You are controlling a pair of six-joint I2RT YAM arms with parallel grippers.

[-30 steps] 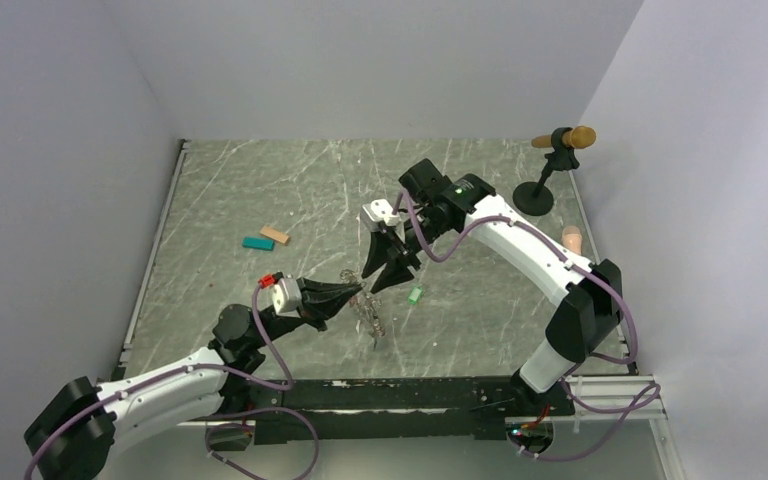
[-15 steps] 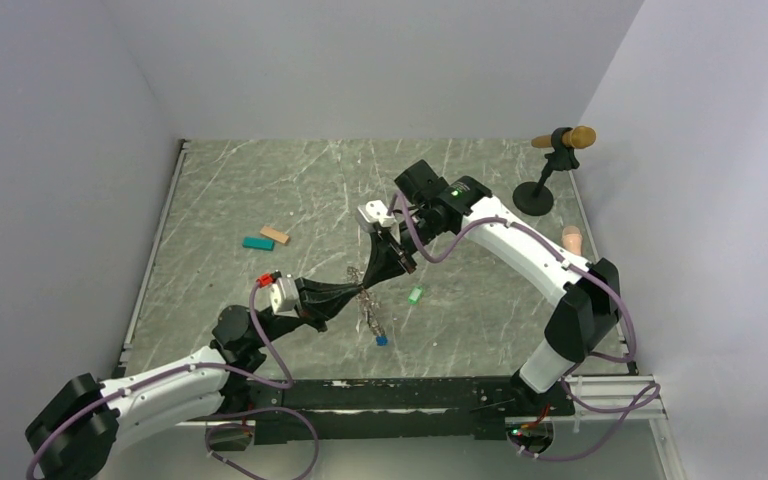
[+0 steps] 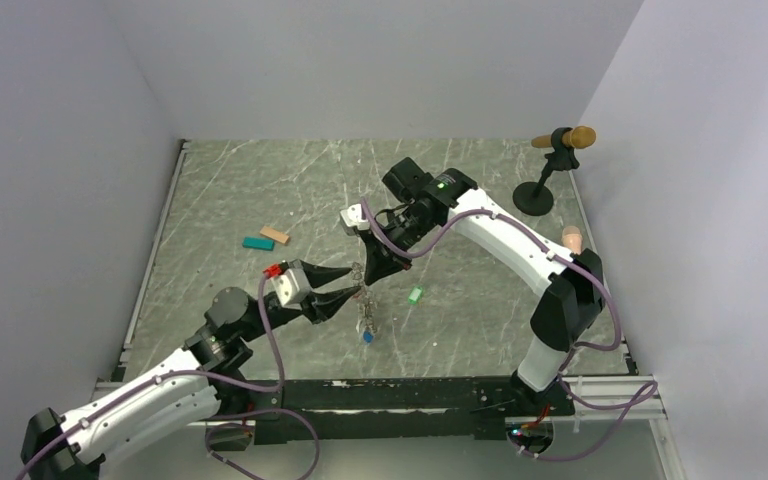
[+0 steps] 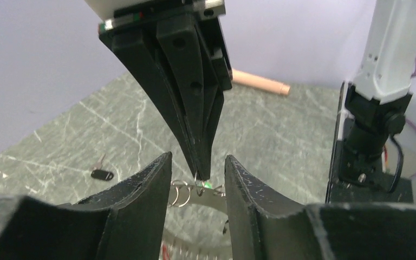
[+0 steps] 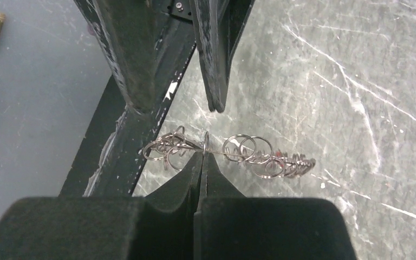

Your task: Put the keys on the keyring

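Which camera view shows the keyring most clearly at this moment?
The right wrist view: the keyring lies across the middle, its loops distinct, pinched by the right gripper. The left wrist view shows only a few of its loops; the top view shows only a small dangling tangle.

The right gripper [image 3: 368, 278], closed, pinches the keyring [image 3: 366, 308]; the left gripper [image 3: 354, 282] stands parted around it. Blue key [image 3: 368, 337] at the keyring's near end; green key [image 3: 415, 295] lies apart on the table [image 3: 480, 310].

My right tool [image 5: 200, 157], open a second ago, has shut on the keyring [image 5: 249, 157]. My left tool [image 4: 197, 162], which pinched it then, has let go, jaws apart. The dangling blue key [image 3: 368, 337] drifted left.
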